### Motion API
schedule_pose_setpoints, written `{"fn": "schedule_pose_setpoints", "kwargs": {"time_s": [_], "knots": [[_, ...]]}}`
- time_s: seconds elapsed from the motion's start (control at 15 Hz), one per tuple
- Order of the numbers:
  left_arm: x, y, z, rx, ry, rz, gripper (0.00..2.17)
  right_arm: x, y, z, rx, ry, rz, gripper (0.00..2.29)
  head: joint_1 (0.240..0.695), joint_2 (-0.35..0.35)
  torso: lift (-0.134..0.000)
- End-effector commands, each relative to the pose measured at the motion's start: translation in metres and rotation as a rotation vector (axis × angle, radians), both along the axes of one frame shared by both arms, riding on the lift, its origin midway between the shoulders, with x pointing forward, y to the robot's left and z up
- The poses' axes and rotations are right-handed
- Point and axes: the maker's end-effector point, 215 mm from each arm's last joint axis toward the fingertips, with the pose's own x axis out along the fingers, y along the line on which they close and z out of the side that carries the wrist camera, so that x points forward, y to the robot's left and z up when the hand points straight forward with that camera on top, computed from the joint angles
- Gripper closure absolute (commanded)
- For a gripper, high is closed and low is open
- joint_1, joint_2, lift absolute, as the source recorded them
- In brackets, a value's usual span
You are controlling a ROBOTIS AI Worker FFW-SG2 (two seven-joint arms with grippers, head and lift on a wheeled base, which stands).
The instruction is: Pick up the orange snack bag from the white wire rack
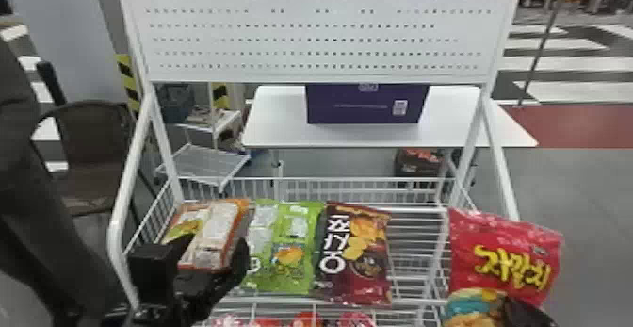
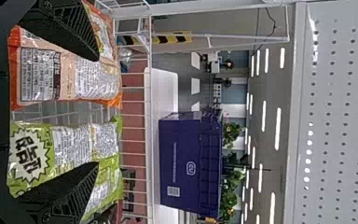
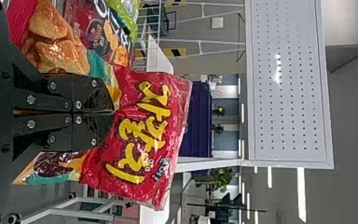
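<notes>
Over the right end of the white wire rack (image 1: 417, 206), a red bag (image 1: 506, 243) is pinched in the right gripper (image 3: 113, 112), likely to hold it clear, while the orange snack bag (image 1: 217, 232) lies at left, the left gripper (image 2: 96, 112) parted, probably to straddle it.

From head, looks fwd/down, mid-dist. From L wrist at 7 o'clock, looks approx. level to 12, v. close to orange snack bag (image 2: 65, 77). From R wrist at 5, likewise, v. close to red bag (image 3: 135, 140). Shares perf. panel (image 1: 320, 29) + purple box (image 1: 367, 107) at 12 across all 3.
</notes>
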Motion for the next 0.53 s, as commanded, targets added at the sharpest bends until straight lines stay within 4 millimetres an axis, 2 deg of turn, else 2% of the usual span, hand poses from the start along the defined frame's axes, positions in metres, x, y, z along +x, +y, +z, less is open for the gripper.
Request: {"fn": "schedule_pose_setpoints", "kwargs": {"time_s": [0.0, 0.13, 0.47], "knots": [[0.024, 0.008, -0.017, -0.008, 0.038, 0.006, 0.09, 0.001, 0.000, -0.001, 0.001, 0.002, 0.001, 2.22, 0.499, 0.000, 0.000], [0.041, 0.021, -0.031, -0.018, 0.066, 0.023, 0.09, 0.001, 0.000, -0.001, 0.001, 0.005, 0.003, 2.22, 0.499, 0.000, 0.000], [0.052, 0.040, -0.049, -0.004, 0.103, 0.046, 0.12, 0.001, -0.001, -0.004, 0.006, 0.012, 0.005, 2.22, 0.499, 0.000, 0.000]]}}
